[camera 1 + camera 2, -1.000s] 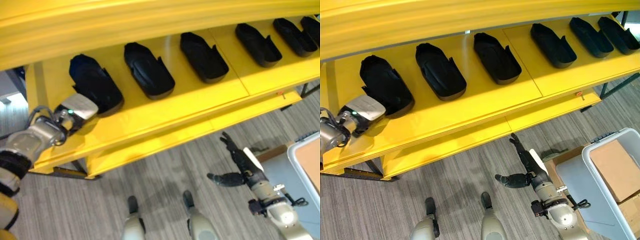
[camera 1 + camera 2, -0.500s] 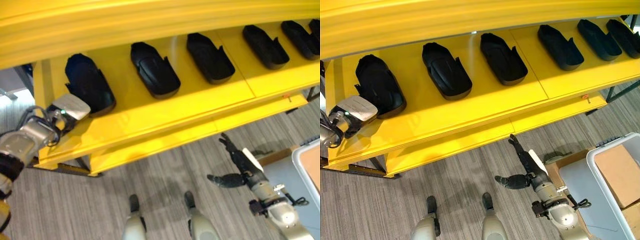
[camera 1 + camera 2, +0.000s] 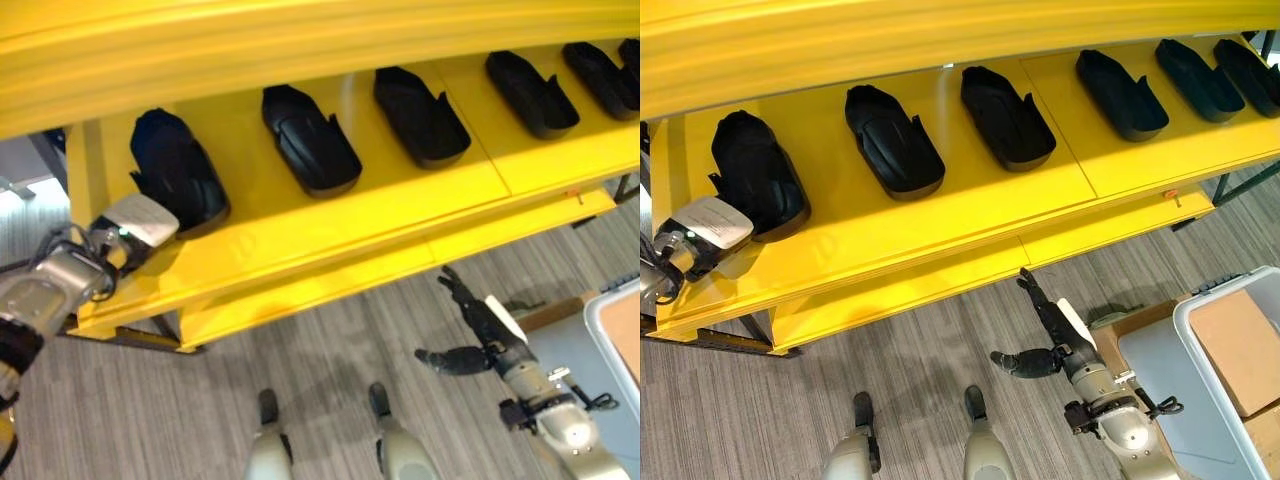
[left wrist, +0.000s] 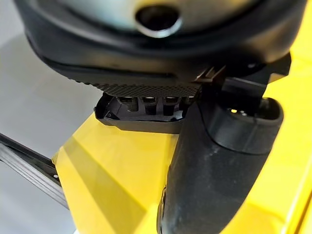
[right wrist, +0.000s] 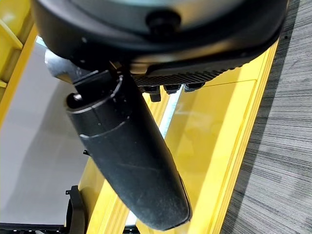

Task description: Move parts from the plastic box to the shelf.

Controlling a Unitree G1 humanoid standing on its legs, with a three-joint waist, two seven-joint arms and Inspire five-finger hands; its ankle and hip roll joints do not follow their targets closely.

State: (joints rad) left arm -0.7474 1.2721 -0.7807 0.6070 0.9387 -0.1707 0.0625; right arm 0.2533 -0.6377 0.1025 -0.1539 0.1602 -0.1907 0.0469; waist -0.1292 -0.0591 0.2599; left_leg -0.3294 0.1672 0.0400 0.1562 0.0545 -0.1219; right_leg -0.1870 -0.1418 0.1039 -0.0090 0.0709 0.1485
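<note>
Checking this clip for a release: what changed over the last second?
The left hand has moved, still beside the leftmost black part, toward the left end of the yellow shelf. The view itself shifted a little. The leftmost part shifted left and the others kept their places; the right hand hangs open over the floor as before.

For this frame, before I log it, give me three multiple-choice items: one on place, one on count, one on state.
1. Where is the left hand?
A. at the yellow metal shelf's left end
B. inside the grey plastic box
C. on the floor

2. How many black moulded plastic parts lie on the shelf in the right eye view?
A. three
B. six
C. nine

3. What state is the right hand in?
A. shut on a part
B. open, holding nothing
C. pressing the shelf

Answers: 1 A, it sits by the leftmost part. 2 B, six lie in a row. 3 B, its fingers are spread over the floor.
</note>
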